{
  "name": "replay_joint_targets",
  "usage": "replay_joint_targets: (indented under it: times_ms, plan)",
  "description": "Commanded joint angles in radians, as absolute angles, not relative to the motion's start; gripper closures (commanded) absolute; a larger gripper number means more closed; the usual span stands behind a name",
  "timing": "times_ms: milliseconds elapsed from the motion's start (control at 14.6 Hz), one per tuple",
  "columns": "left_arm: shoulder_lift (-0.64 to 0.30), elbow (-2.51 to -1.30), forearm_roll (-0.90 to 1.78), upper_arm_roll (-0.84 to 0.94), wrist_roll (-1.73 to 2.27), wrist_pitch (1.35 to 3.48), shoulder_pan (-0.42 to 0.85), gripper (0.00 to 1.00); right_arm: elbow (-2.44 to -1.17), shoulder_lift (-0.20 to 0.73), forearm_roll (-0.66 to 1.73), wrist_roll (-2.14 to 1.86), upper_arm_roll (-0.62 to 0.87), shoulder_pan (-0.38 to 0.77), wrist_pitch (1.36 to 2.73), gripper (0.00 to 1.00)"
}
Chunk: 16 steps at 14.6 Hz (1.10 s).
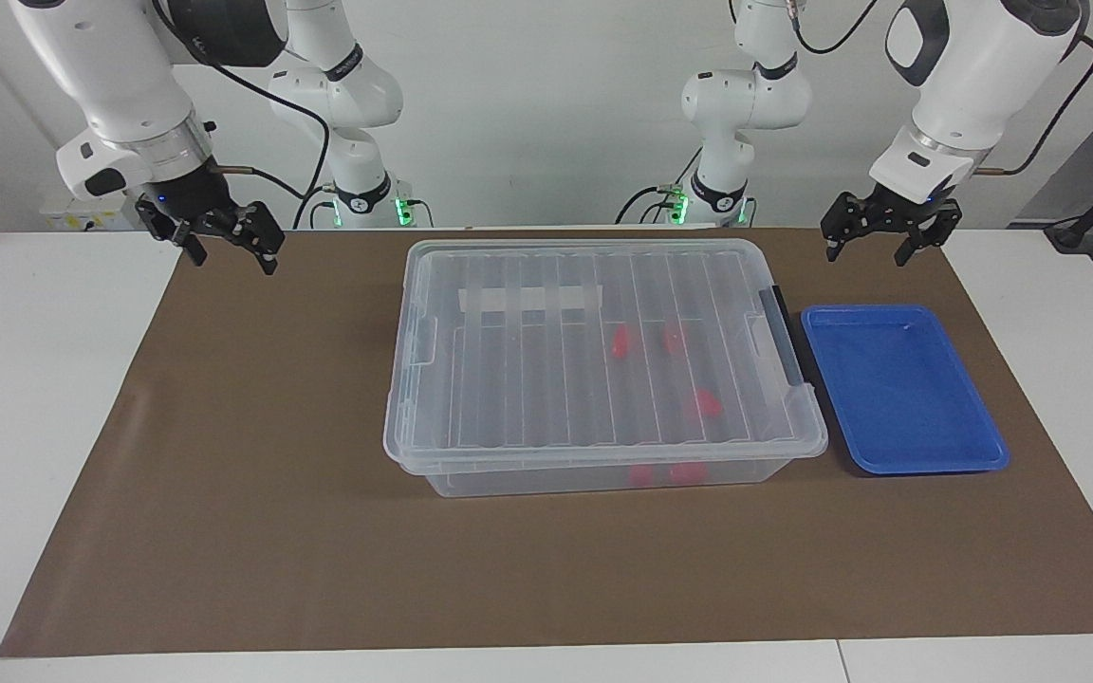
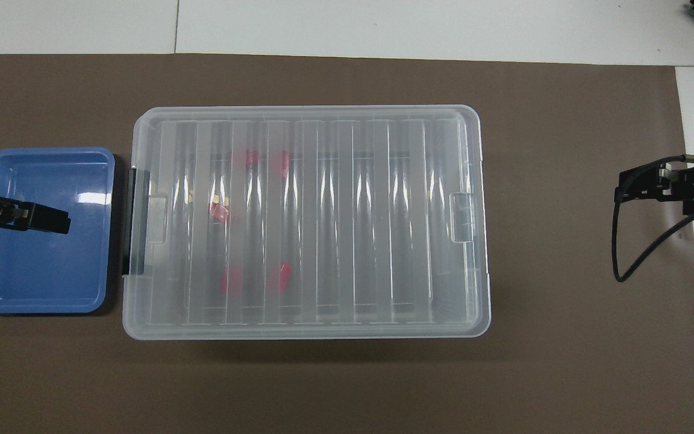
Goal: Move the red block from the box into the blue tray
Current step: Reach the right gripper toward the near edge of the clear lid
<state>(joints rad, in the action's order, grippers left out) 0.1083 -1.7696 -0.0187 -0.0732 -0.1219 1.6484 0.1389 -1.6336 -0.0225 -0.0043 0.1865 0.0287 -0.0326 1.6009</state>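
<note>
I am holding both claws spread and empty, left gripper [image 1: 891,239] over the mat near the blue tray [image 1: 973,406], right gripper [image 1: 224,244] waiting; red blocks [image 1: 703,404] are sitting under the box [image 1: 546,379] lid [image 1: 509,432], needing unlidding first.

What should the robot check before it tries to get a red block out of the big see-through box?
1. Lid off the box: not ok, it covers the box.
2. Red blocks inside the box: ok, several show through the lid.
3. Blue tray beside the box, nothing in it: ok.
4. Left gripper free, jaws open: ok, raised near the tray.
5. Right gripper free, jaws open: ok, raised over the brown mat.
6. Lid latches undone: cannot tell.
</note>
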Motion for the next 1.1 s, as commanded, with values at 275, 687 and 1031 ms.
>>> replay_joint_targets:
  times_ms: [275,687,1031]
  plan:
    - [0.118,-1.766,-0.021,-0.074,-0.114,1.628,0.137,0.00,-1.726,-0.084,0.014,0.193,0.064,-0.040,1.634,0.00]
    - [0.118,-1.766,-0.021,-0.074,-0.114,1.628,0.137,0.00,-1.744,-0.086,0.014,0.181,0.066,-0.041,1.649,0.00]
    - [0.118,-1.766,-0.021,-0.074,-0.114,1.628,0.137,0.00,-1.744,-0.087,0.014,0.179,0.066,-0.040,1.647,0.00]
